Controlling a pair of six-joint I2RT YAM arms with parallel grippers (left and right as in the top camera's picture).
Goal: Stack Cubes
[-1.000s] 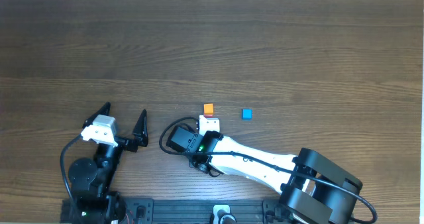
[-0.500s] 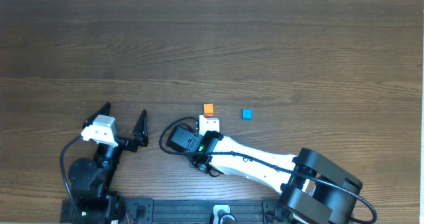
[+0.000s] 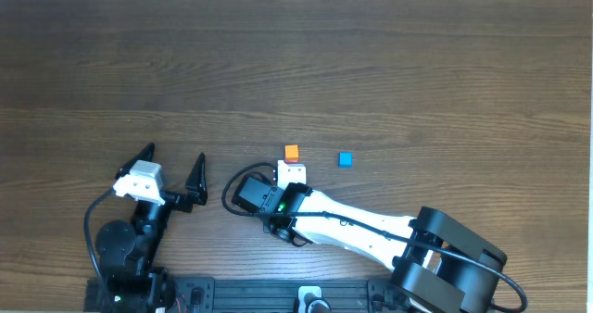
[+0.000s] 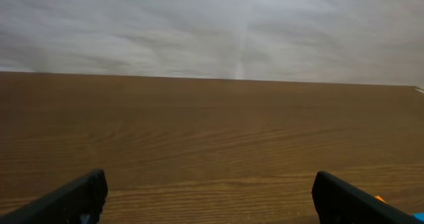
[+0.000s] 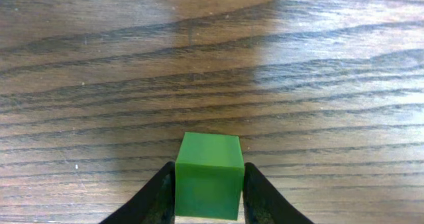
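Observation:
A green cube (image 5: 209, 175) sits between the two black fingers of my right gripper (image 5: 209, 187), which press on both its sides just over the wood. In the top view the right gripper (image 3: 292, 171) is near the table's middle, right in front of the small orange cube (image 3: 292, 153), with the green cube hidden beneath it. A blue cube (image 3: 346, 159) lies a little to the right of the orange one. My left gripper (image 3: 170, 169) stands open at the front left, with nothing between its fingers (image 4: 74, 199).
The brown wooden table (image 3: 296, 63) stretches bare behind the cubes and out to both sides. The right arm's white link (image 3: 357, 228) slants across the front right, and both arm bases line the front edge.

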